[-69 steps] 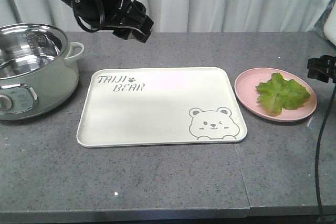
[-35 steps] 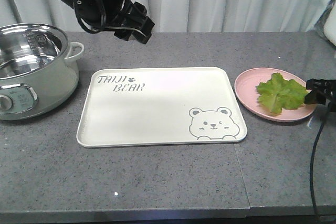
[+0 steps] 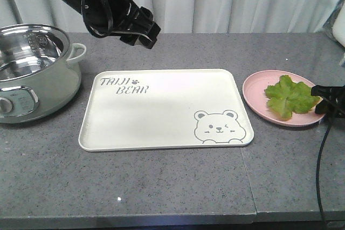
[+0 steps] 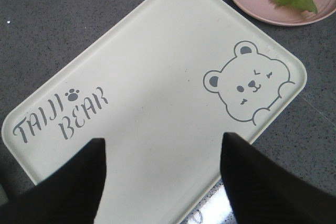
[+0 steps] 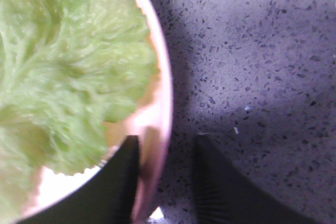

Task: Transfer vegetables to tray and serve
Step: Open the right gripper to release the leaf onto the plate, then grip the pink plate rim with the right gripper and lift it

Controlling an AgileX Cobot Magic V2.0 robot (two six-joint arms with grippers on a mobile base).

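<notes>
A bright green, crinkly lettuce leaf (image 3: 290, 96) lies on a round pink plate (image 3: 256, 103) at the right end of a grey speckled stone counter (image 3: 161, 187). It has not yet reached the tray. Just beside the plate, toward the middle of the counter, sits a large cream-white rectangular tray (image 3: 161, 111) with grey "TAIJI BEAR" lettering and a winking bear drawing. Nothing is on it.

The right gripper (image 5: 167, 140) is down at the plate's outer edge. Its two dark fingers are a little apart and straddle the pink rim, one over the plate's inside and one over the counter. A sliver of counter shows between the rim and the outer finger, so it does not look clamped.

The leaf lies just past the inner finger, on the tray side. It spreads widest across the plate from side to side; its rib is too blurred to make out.

The left gripper (image 4: 163, 140) hangs high over the tray's far end, fingers wide apart and holding nothing, well apart from the leaf. The right arm is far nearer, so the next move looks to be its own.

A steel and pale green electric pot (image 3: 32, 74) stands at the far left.
</notes>
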